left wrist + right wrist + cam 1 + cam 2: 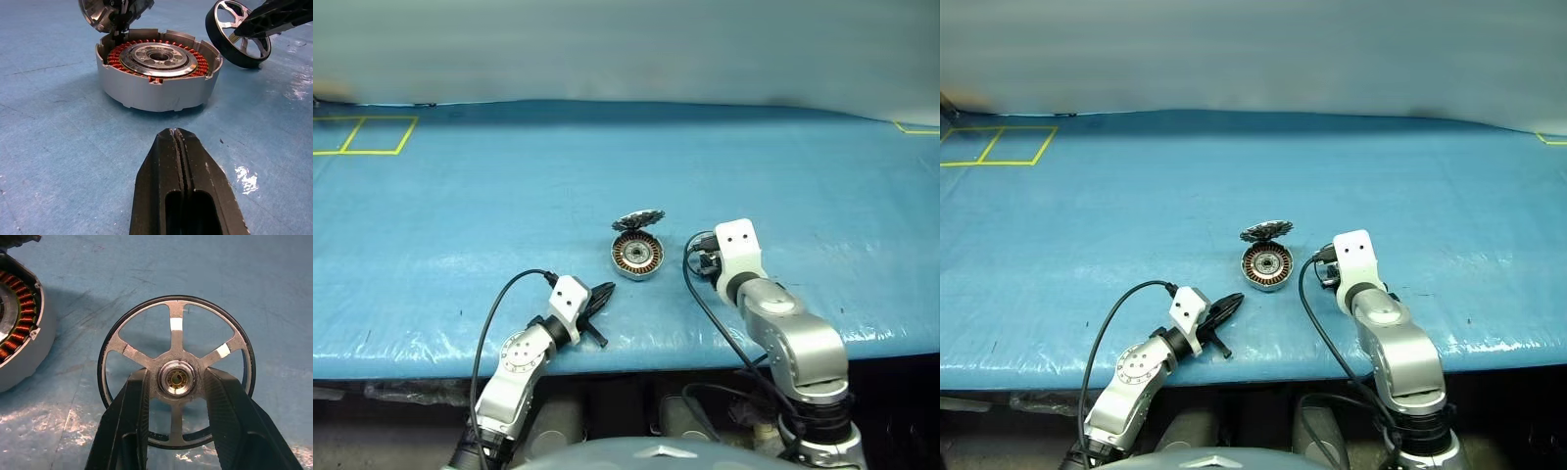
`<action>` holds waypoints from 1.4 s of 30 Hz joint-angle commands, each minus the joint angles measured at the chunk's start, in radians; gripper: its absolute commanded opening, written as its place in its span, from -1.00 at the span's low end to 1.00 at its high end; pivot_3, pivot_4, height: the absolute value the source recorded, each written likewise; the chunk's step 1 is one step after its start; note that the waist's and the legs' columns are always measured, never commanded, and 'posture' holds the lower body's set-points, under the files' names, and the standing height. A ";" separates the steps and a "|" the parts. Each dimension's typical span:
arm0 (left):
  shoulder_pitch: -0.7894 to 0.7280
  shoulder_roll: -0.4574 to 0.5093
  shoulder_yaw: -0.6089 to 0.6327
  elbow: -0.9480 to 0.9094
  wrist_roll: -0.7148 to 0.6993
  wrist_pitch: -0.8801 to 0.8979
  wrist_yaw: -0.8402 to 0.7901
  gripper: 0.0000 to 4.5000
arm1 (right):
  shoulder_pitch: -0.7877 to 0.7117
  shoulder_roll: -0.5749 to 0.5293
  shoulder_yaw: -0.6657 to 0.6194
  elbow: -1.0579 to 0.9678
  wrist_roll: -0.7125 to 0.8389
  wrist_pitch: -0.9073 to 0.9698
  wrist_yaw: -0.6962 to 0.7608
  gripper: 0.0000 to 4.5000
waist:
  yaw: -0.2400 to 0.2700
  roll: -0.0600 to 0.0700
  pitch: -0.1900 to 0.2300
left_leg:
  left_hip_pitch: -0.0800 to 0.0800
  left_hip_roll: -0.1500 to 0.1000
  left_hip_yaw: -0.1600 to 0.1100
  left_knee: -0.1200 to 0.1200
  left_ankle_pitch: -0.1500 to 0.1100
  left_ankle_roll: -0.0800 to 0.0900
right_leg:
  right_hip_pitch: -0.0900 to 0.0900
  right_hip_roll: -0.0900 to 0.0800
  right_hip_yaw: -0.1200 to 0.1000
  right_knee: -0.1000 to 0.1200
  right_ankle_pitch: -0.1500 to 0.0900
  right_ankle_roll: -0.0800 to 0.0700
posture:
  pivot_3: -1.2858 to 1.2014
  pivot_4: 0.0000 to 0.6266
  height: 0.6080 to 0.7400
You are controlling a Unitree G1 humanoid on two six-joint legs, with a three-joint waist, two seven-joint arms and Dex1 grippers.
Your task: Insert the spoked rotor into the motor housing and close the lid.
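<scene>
Your left gripper point(175, 134) sits with its two black fingers pressed flat together, nothing between them, pointing straight at the motor housing point(157, 73), which stands on the blue table point(460, 215) a little way beyond the tips. It's parked; leave it there unless the can needs steadying.

Ahead of those shut fingers the housing is open to you: copper windings ringed round the central hub, and the lid point(113, 13) tipped up on its hinge at the far rim, well clear of the bowl. So the mouth is free to take the part.

Now to your right gripper point(176, 382), and this is where the action is. Its jaws are partly closed, one finger on each side of the hub of the spoked rotor point(177, 377), lying in front of the spokes. The wheel stands on edge, face-on to the wrist camera. It looks pinched at the hub, though I can't be sure the pads are truly biting rather than just bracketing it, nor whether the rim is off the cloth.

My read: you're at the pick-up of the rotor, insertion not yet begun. The housing lies just off to the left of those jaws. Next you'll want a firm grip confirmed, then a lift, a turn of the wrist to lay the wheel flat, and a carry across until its hub is over the housing's hub. The lid comes after.
</scene>
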 commanded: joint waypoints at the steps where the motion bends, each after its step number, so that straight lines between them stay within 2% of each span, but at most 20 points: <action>1: 0.002 0.001 0.001 -0.027 -0.011 -0.017 -0.009 -1.00 | -0.036 -0.074 0.022 -0.127 0.096 0.009 0.138 -0.41 | -0.002 0.000 0.000 | 0.000 0.000 0.000 0.000 0.000 0.000 | 0.000 0.000 0.000 0.000 0.000 0.000 | 0.03 -0.52 1.00; 5: -0.004 -0.002 0.005 -0.031 -0.016 -0.031 -0.015 -1.00 | -0.047 -0.097 0.023 -0.143 0.200 -0.052 0.261 -0.41 | 0.000 -0.001 0.001 | -0.001 0.001 -0.002 0.000 0.000 0.000 | 0.000 0.002 -0.002 0.000 -0.003 0.004 | 0.03 -0.52 1.00; 10: -0.009 0.001 0.004 -0.028 -0.009 -0.042 -0.020 -1.00 | -0.067 -0.084 0.118 -0.030 0.168 -0.163 0.254 -0.41 | 0.000 -0.001 0.001 | -0.004 0.000 -0.002 0.002 0.000 0.000 | -0.002 0.004 -0.002 0.000 0.000 0.001 | 0.03 -0.52 1.00; 16: -0.001 -0.001 0.002 -0.035 -0.015 -0.058 -0.028 -1.00 | -0.118 -0.043 0.136 0.060 0.144 -0.231 0.226 -0.41 | 0.001 -0.001 0.001 | -0.005 0.000 -0.002 0.002 0.000 0.000 | -0.002 0.004 -0.001 -0.001 0.000 0.002 | 0.03 -0.52 1.00; 30: 0.010 -0.007 -0.006 -0.021 -0.005 -0.067 -0.026 -1.00 | -0.196 -0.036 0.144 0.027 0.168 -0.129 0.219 -0.41 | 0.001 -0.001 0.001 | -0.006 -0.001 -0.003 0.002 0.000 0.000 | -0.002 -0.001 -0.001 0.000 0.000 0.001 | 0.03 -0.52 1.00; 42: 0.009 -0.010 -0.005 -0.017 -0.001 -0.063 -0.017 -1.00 | -0.191 -0.043 0.172 0.131 0.134 -0.190 0.223 -0.41 | 0.001 -0.001 0.001 | -0.006 -0.001 -0.003 0.003 0.000 0.000 | -0.002 -0.001 -0.002 0.000 0.000 0.001 | 0.03 -0.52 1.00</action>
